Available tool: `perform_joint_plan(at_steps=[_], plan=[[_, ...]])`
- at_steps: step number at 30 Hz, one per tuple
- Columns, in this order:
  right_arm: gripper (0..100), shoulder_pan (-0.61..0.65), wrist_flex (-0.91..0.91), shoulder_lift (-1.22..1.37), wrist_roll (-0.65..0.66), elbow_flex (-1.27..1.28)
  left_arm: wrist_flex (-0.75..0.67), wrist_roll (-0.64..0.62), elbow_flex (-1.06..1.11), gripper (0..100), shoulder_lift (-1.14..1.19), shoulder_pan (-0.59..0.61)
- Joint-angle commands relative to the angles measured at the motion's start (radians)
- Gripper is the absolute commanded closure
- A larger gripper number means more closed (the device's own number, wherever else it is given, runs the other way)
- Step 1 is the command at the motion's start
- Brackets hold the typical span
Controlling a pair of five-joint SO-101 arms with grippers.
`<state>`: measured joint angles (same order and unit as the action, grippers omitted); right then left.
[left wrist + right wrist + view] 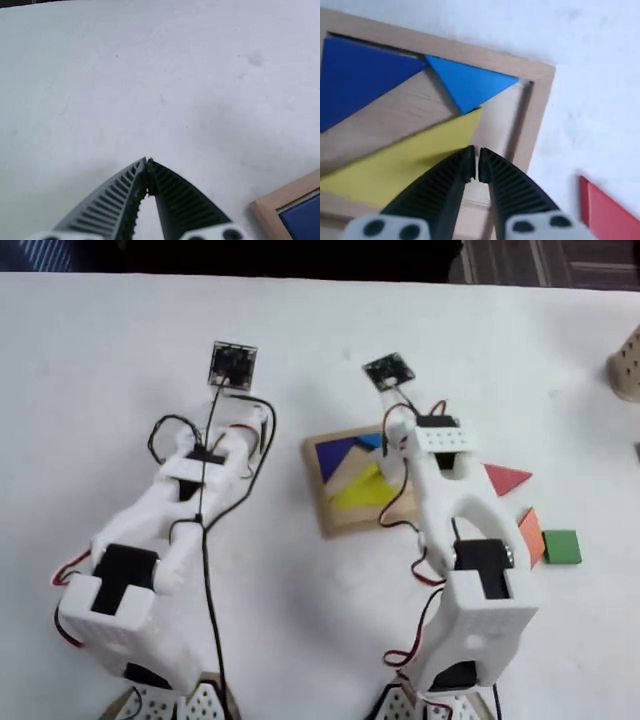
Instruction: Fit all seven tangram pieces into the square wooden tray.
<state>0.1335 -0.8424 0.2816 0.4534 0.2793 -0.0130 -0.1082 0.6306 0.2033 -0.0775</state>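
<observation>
- Wooden square tray (322,502) lies on the white table (300,330) between the two arms, turned askew so its sides run slanted to the table's edges.
- Inside it lie a dark blue triangle (360,80), a light blue triangle (467,82) and a yellow triangle (395,170). The yellow triangle's long edge runs diagonally across the tray floor. Its tip meets a point of the light blue triangle, and bare wood shows between it and the dark blue triangle.
- The right end effector (475,161) hangs over the tray at the yellow triangle's tip, near an inner corner. Its fingers are clenched to a hairline gap with nothing between them.
- The left end effector (147,167) hangs above bare table with its fingers pressed together and empty, near one corner of the tray.
- Outside the tray, beyond the right arm, lie a red triangle (506,478), an orange flat piece (531,535) and a green square block (562,546). The green block sits just beside the orange piece.
- From above, the right arm's white body covers the tray's near corner, while the right wrist view shows that corner's rim and the red triangle's edge.
- A tan perforated object (627,365) stands at the table's right edge.
</observation>
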Motion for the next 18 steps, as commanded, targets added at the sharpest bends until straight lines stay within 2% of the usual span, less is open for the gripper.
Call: perform_joint_plan(at_steps=[1,8,15,18], plan=[[98.1,0.068,-0.061,-0.013,-0.002,-0.048,-0.026,0.005,-0.052,98,-0.008,0.016],[98.1,0.079,-0.081,-0.019,-0.002,-0.051,-0.026,0.005,-0.052,98,-0.008,0.016],[98.1,0.065,-0.074,-0.139,-0.009,-0.051,-0.026,0.005,-0.054,98,-0.008,0.016],[98.1,0.07,-0.03,-0.151,-0.009,-0.051,-0.026,0.005,-0.058,98,-0.008,0.018]])
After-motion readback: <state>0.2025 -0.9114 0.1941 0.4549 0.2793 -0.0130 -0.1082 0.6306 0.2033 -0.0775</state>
